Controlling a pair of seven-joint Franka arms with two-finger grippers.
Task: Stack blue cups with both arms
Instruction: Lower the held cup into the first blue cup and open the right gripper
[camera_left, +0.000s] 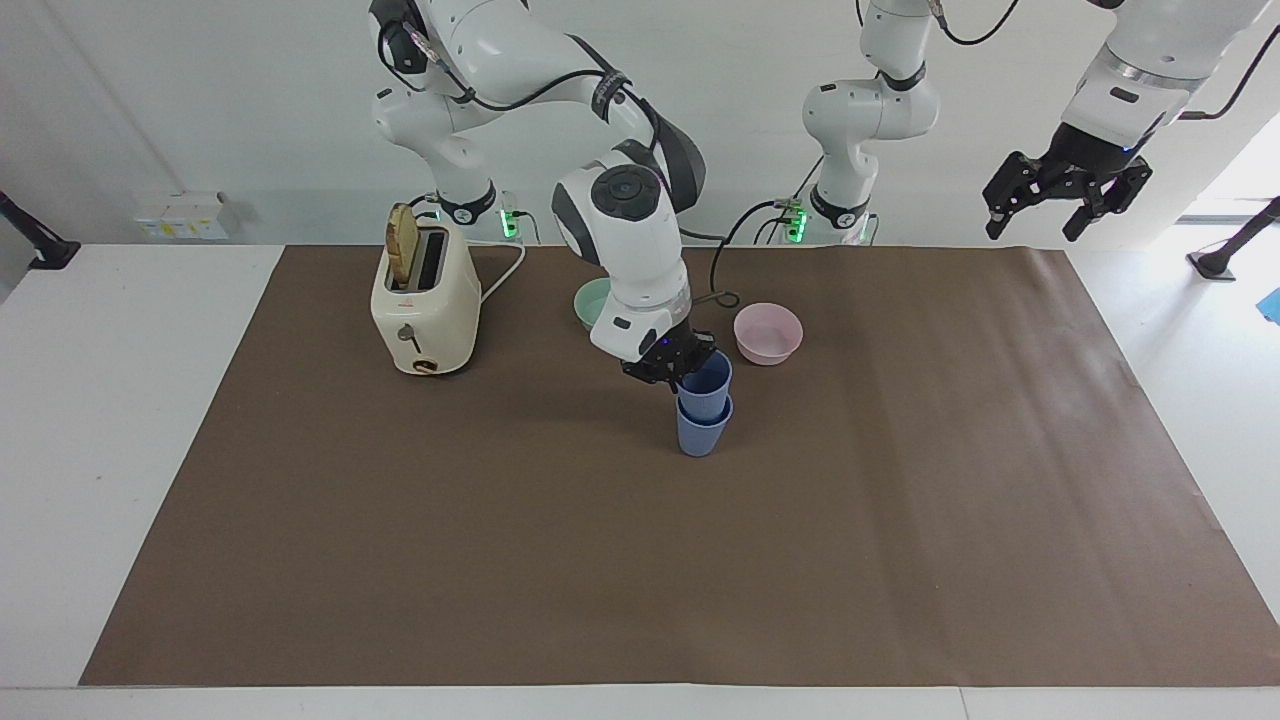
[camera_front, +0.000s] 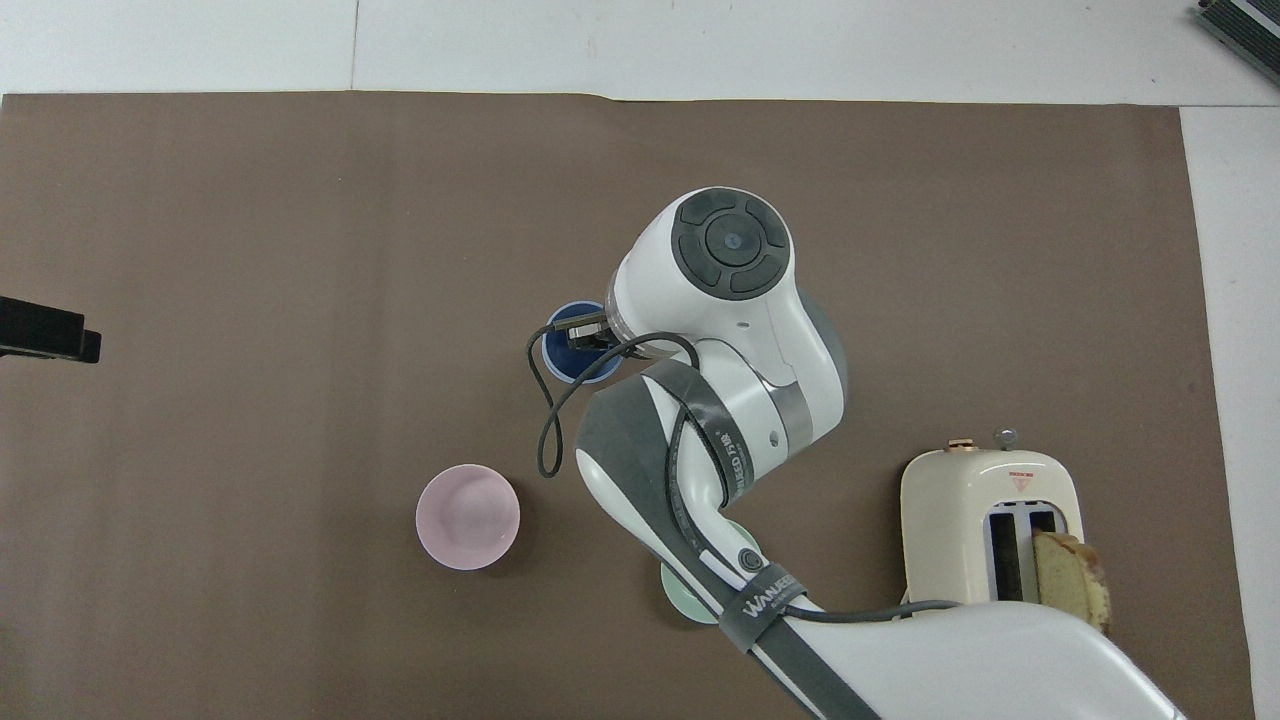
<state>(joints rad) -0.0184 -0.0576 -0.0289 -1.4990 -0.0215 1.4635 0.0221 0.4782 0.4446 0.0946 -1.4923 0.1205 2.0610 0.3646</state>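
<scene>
Cups: the right pincer (camera_left: 685, 372) is gripping the upper cup (camera_left: 706, 384), which is sitting inside the lower cup (camera_left: 703, 433) mid-table (camera_left: 400, 520); the left pincer (camera_left: 1065, 190) is hanging open, waiting.

From high across the table (camera_left: 640, 600) we face the robots; from above their end we look steeply down. Both views share the toaster (camera_left: 424, 300) (camera_front: 990, 530), perhaps most of the mat.
</scene>
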